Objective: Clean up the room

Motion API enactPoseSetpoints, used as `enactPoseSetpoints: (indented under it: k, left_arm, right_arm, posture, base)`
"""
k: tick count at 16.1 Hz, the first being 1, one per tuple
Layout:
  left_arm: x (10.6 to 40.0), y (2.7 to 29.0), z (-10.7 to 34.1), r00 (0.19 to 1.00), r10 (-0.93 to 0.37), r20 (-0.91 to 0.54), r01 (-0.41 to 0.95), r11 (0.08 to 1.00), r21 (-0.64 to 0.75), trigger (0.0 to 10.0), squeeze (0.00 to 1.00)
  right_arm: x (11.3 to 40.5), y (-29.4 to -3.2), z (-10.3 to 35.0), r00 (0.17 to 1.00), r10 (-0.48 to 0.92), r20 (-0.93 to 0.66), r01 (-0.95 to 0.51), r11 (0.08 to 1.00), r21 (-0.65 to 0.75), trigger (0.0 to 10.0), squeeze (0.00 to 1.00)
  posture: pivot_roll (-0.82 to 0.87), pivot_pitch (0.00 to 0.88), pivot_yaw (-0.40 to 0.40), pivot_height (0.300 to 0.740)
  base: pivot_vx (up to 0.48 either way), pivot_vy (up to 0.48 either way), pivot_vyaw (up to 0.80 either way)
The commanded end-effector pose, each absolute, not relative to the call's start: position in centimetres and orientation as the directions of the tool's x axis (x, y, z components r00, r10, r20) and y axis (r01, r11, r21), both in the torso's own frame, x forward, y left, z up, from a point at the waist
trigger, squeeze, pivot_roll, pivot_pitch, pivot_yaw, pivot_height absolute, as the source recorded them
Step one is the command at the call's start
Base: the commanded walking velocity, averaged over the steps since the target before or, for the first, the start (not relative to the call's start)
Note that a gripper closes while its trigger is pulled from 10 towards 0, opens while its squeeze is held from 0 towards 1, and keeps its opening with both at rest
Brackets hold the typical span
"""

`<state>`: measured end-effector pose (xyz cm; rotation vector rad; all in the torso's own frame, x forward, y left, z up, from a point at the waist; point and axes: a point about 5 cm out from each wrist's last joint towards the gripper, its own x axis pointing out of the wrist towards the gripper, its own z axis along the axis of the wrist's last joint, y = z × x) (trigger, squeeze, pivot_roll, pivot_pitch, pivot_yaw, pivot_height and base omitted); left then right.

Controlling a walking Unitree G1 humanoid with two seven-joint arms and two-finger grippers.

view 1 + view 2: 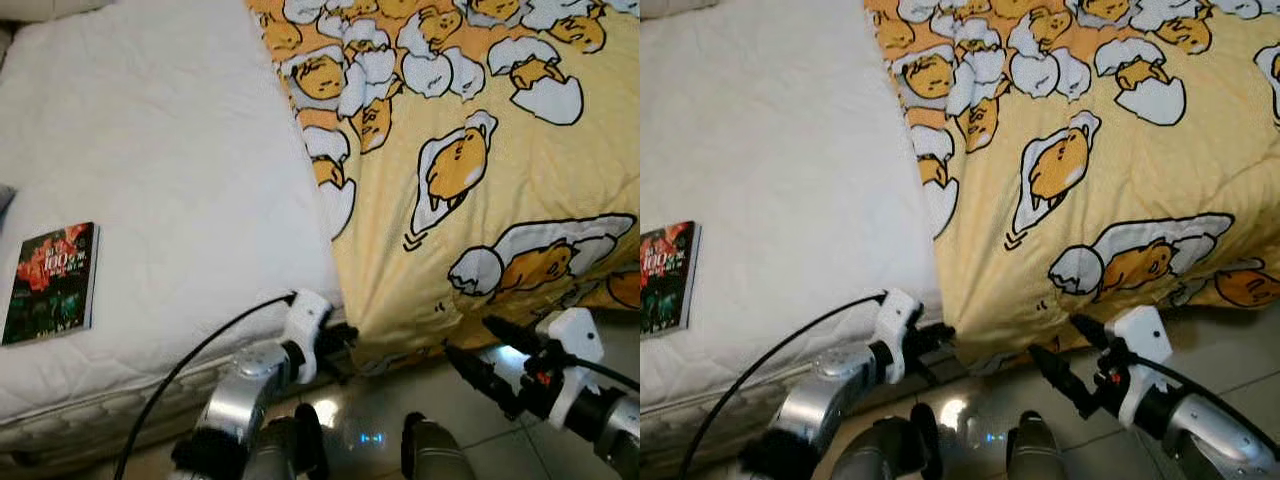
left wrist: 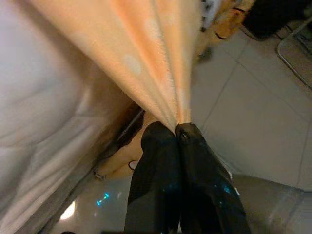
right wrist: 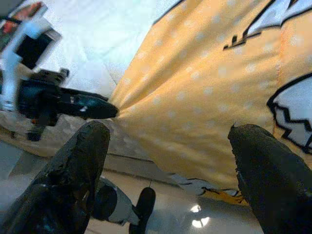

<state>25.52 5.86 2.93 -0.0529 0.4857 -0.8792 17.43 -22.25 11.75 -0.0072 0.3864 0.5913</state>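
A yellow blanket [image 1: 480,150] printed with egg characters covers the right side of a white mattress [image 1: 170,150], and its lower edge hangs over the bed's front. At that hanging edge, beside the bare mattress, my left gripper [image 1: 345,350] is shut on a pinch of the blanket [image 2: 161,63]. The right wrist view shows its fingers [image 3: 97,108] gripping the fabric. My right gripper [image 1: 468,337] is open just below the blanket's edge, further right, with nothing between its fingers [image 3: 78,161]. A dark book [image 1: 52,283] lies on the mattress at the left.
Glossy tiled floor [image 1: 400,410] runs in front of the bed, with my own legs [image 1: 300,445] showing at the bottom. The mattress's front edge [image 1: 90,410] is close ahead. In the left wrist view a metal frame [image 2: 295,46] stands on the floor.
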Motion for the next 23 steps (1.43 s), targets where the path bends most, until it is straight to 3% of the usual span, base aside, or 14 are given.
enactPoseSetpoints:
  k: [1,2,3,4,5,6,9,10,11,13,15,17,20,23]
  left_arm:
    - [23.7,5.8,1.4,0.471,-0.746,-0.470,0.735,0.627,-0.259,0.0,0.00]
    - [23.7,5.8,1.5,0.491,-0.726,-0.482,0.727,0.646,-0.232,0.0,0.00]
    - [24.7,6.5,1.6,0.561,-0.659,-0.501,0.697,0.703,-0.144,4.4,0.00]
    - [25.2,6.9,2.0,0.597,-0.636,-0.488,0.673,0.729,-0.127,10.0,0.00]
    - [25.5,7.1,2.6,0.610,-0.646,-0.459,0.654,0.737,-0.170,10.0,0.28]
    - [25.4,7.2,3.0,0.603,-0.658,-0.451,0.654,0.731,-0.193,10.0,1.00]
    - [24.7,7.4,3.4,0.579,-0.672,-0.462,0.688,0.707,-0.165,10.0,0.96]
    - [24.7,7.7,3.7,0.584,-0.663,-0.469,0.687,0.711,-0.151,10.0,0.09]
    - [24.9,8.2,4.6,0.604,-0.661,-0.445,0.693,0.711,-0.117,10.0,0.00]
    - [25.6,8.6,6.7,0.669,-0.659,-0.344,0.682,0.728,-0.070,10.0,0.00]
    - [27.3,10.3,10.0,0.828,-0.531,-0.178,0.535,0.844,-0.029,10.0,0.00]
    - [27.7,12.2,11.5,0.905,-0.406,-0.129,0.409,0.912,0.000,10.0,0.00]
    - [27.2,14.3,11.2,0.955,-0.260,-0.141,0.262,0.965,-0.007,10.0,0.00]
    - [26.8,14.9,10.9,0.966,-0.213,-0.146,0.217,0.976,0.017,10.0,0.00]
  right_arm:
    - [17.3,-21.9,11.6,0.756,0.553,-0.350,-0.555,0.825,0.105,10.0,0.00]
    - [17.5,-21.7,11.8,0.757,0.555,-0.345,-0.557,0.824,0.104,10.0,0.00]
    - [17.7,-21.5,11.9,0.756,0.560,-0.339,-0.562,0.821,0.104,10.0,0.00]
    - [17.8,-21.4,11.9,0.754,0.564,-0.337,-0.566,0.818,0.104,10.0,0.00]
    - [17.8,-21.3,11.9,0.753,0.565,-0.337,-0.567,0.817,0.104,10.0,0.00]
    - [17.8,-21.3,11.8,0.753,0.566,-0.337,-0.567,0.817,0.105,10.0,0.00]
    - [18.3,-21.3,11.9,0.775,0.540,-0.327,-0.540,0.836,0.102,10.0,0.00]
    - [18.4,-21.3,11.9,0.784,0.531,-0.322,-0.528,0.843,0.103,10.0,0.00]
    - [18.6,-21.2,11.8,0.797,0.515,-0.316,-0.512,0.853,0.099,10.0,0.00]
    - [18.8,-20.9,11.2,0.803,0.493,-0.336,-0.487,0.867,0.107,10.0,0.00]
    - [20.1,-20.7,10.6,0.881,0.354,-0.314,-0.362,0.932,0.036,10.0,0.00]
    - [21.4,-20.1,10.6,0.934,0.233,-0.271,-0.243,0.970,-0.001,10.0,0.00]
    - [22.7,-19.1,10.6,0.960,0.131,-0.247,-0.147,0.988,-0.047,10.0,0.00]
    - [22.9,-18.9,10.0,0.963,0.086,-0.254,-0.106,0.992,-0.064,10.0,0.00]
  posture:
    - [-0.24,0.201,0.168,0.740]
    - [-0.24,0.201,0.164,0.740]
    - [-0.24,0.202,0.164,0.740]
    - [-0.24,0.201,0.161,0.740]
    - [-0.24,0.197,0.161,0.740]
    - [-0.24,0.191,0.160,0.740]
    - [-0.23,0.167,0.157,0.740]
    - [-0.23,0.153,0.156,0.740]
    - [-0.21,0.132,0.153,0.740]
    - [-0.20,0.096,0.146,0.740]
    - [-0.18,0.063,0.132,0.740]
    - [-0.14,0.013,0.107,0.740]
    - [-0.13,0.000,0.088,0.740]
    - [-0.11,0.000,0.076,0.740]
  base:
    - [0.000,0.000,0.00]
    - [0.000,0.000,0.00]
    - [0.000,0.000,0.00]
    - [0.000,0.000,0.00]
    - [0.000,0.000,0.00]
    - [0.000,0.000,0.00]
    - [0.000,0.000,0.00]
    - [0.000,0.000,0.00]
    - [0.000,0.000,0.00]
    - [0.000,0.000,0.00]
    - [0.000,0.000,0.00]
    - [0.000,0.000,0.00]
    - [0.000,-0.455,0.00]
    - [0.000,-0.480,0.00]
